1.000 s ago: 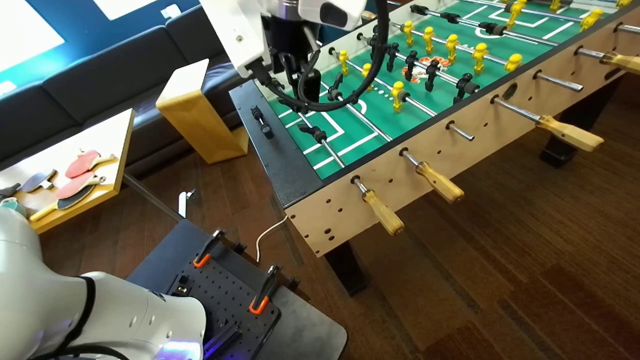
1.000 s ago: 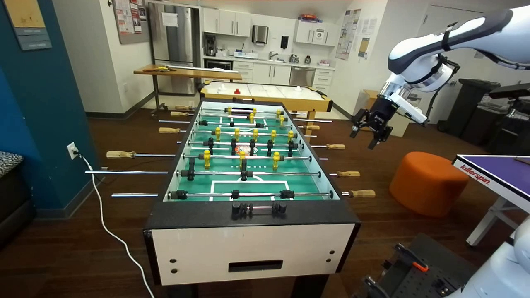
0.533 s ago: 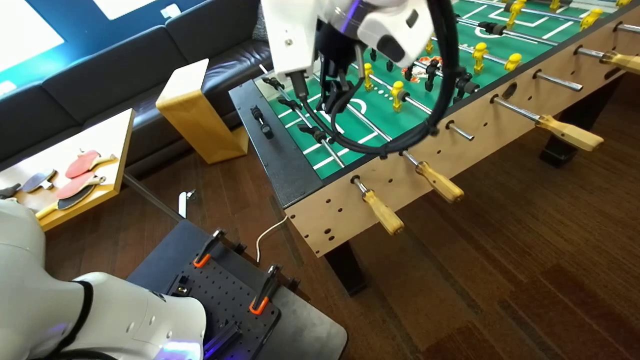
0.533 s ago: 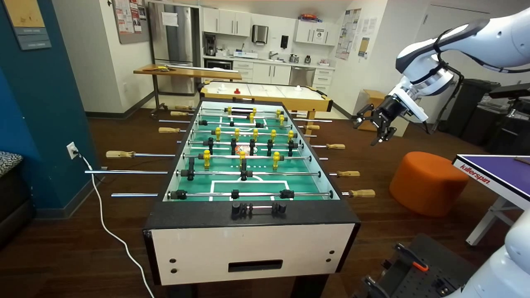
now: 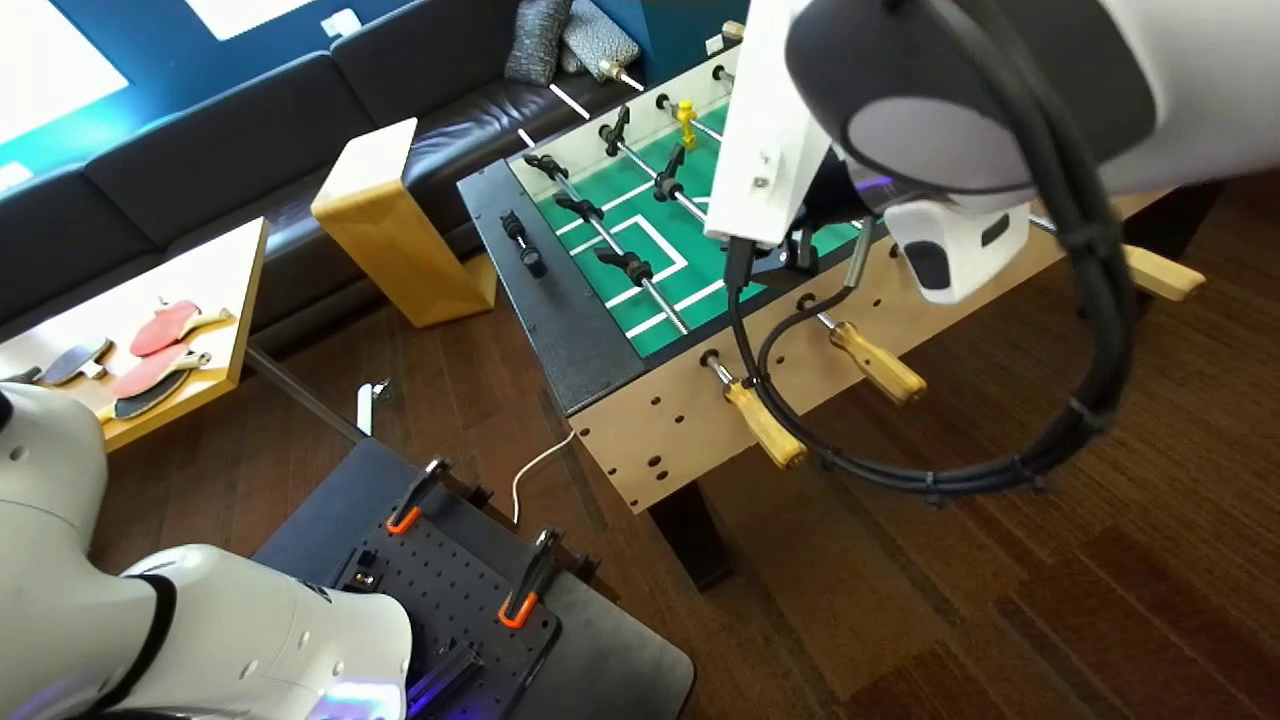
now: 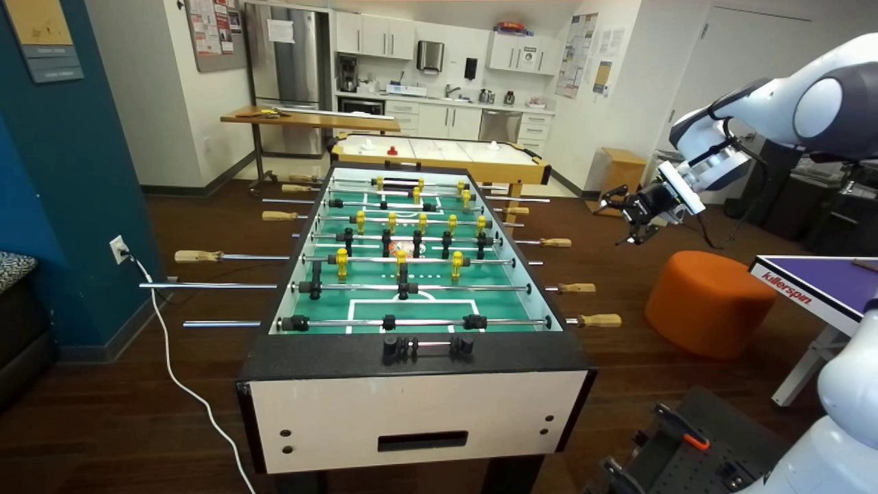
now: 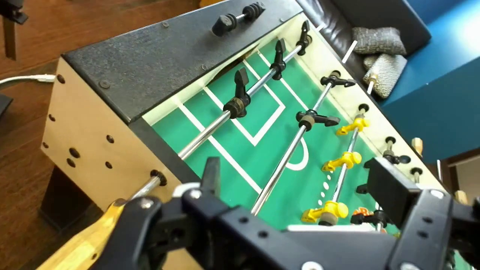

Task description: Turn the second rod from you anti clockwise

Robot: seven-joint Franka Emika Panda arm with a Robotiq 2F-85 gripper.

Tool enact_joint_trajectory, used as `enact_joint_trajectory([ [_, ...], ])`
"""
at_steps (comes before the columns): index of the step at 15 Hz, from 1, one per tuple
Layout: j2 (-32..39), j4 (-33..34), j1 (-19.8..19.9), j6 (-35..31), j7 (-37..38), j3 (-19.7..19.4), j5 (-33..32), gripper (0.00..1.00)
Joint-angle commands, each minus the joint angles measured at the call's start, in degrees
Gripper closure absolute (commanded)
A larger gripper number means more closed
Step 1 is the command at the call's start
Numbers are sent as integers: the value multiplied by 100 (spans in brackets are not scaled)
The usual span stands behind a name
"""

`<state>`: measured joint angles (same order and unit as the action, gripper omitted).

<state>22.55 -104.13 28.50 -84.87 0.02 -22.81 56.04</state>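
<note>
One rod (image 7: 280, 170), second from the end, disappears behind the wide-spread hand (image 7: 298, 174) in the wrist view.

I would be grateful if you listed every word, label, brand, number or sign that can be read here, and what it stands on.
"killerspin": red letters on the white edge of the purple-topped table, in an exterior view.
Too small to read: the paper on the fridge, the wall plaque, the wall poster, the cupboard notice.
Too blurred to tell: whether the red-orange emblem on the green pitch bears lettering.
</note>
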Motion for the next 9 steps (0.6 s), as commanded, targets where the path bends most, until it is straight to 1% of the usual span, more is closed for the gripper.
enact_joint_trajectory([
  [1, 127, 61, 76, 16, -1, 32, 41, 0],
  [5, 139, 62, 59, 14, -63, 40, 36, 0],
  [9, 625, 622, 275, 277, 1186, 55, 845, 0],
])
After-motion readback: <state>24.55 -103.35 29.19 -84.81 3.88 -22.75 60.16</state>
